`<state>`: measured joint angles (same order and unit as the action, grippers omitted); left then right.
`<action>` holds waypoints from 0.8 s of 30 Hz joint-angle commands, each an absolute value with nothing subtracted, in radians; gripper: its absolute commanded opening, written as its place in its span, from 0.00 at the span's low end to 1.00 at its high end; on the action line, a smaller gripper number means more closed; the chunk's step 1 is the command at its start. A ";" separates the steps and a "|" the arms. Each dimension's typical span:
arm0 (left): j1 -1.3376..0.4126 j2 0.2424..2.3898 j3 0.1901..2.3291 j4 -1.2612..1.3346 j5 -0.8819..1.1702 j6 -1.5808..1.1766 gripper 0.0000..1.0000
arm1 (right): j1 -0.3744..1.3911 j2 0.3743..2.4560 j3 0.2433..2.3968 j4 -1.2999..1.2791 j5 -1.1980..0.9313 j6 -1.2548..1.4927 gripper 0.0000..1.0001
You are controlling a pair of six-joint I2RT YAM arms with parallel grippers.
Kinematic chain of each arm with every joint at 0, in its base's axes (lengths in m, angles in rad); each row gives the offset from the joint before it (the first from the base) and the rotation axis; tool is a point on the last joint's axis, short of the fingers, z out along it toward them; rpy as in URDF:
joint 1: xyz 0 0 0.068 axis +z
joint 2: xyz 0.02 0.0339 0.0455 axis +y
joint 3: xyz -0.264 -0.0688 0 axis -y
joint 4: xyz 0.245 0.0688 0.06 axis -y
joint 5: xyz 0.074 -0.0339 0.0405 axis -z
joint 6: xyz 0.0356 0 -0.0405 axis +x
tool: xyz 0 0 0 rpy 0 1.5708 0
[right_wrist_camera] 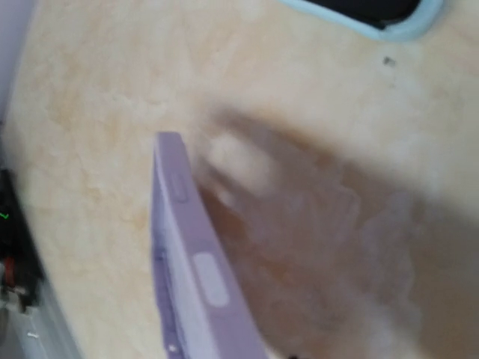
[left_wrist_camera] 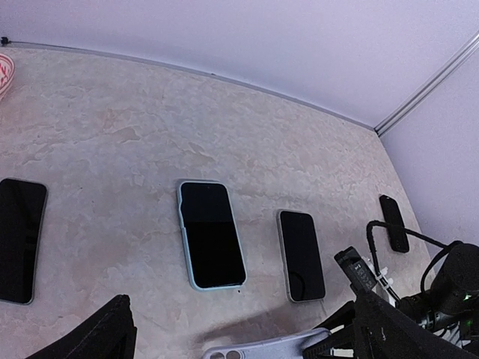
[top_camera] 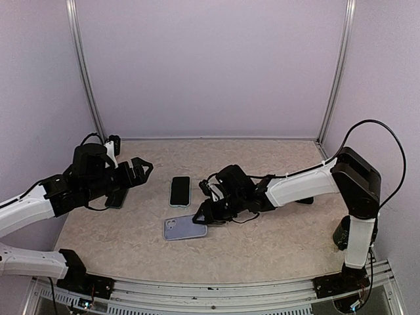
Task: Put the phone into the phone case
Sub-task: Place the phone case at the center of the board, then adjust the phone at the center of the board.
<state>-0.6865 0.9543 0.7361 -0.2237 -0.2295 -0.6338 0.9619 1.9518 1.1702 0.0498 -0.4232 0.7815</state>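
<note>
A lilac phone case (top_camera: pixel 182 228) lies camera cut-out to the left, in front of centre. My right gripper (top_camera: pixel 202 217) is opening at its right end, which looks slightly raised. The right wrist view shows the case (right_wrist_camera: pixel 196 273) edge-on and blurred, and my fingers do not show there. A bare black phone (left_wrist_camera: pixel 301 255) lies face up behind the case; my right arm hides it in the top view. My left gripper (top_camera: pixel 141 169) is open and empty, above the table's left side. In the left wrist view the case (left_wrist_camera: pixel 262 349) shows low down.
A phone in a light blue case (top_camera: pixel 180 191) lies at centre, also seen in the left wrist view (left_wrist_camera: pixel 212 233). Another black phone (left_wrist_camera: pixel 18 239) lies to the left, under my left arm (top_camera: pixel 117 197). A small black object (left_wrist_camera: pixel 394 223) lies far right.
</note>
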 commanded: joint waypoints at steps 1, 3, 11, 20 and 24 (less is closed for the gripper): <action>-0.685 0.968 0.719 -0.161 -0.206 -0.654 0.99 | 0.978 1.945 1.211 -0.062 -0.304 0.757 0.32; -0.687 0.968 0.711 -0.144 -0.203 -0.662 0.99 | 0.979 1.938 1.219 -0.107 -0.277 0.734 0.37; -0.709 0.992 0.722 -0.133 -0.204 -0.668 0.99 | 0.979 1.875 1.262 -0.305 -0.108 0.650 0.59; -0.745 1.006 0.718 -0.124 -0.237 -0.668 0.99 | 0.976 1.851 1.340 -0.469 0.137 0.598 0.99; -0.785 1.028 0.737 -0.141 -0.292 -0.662 0.99 | 0.966 1.934 1.431 -0.531 0.214 0.603 1.00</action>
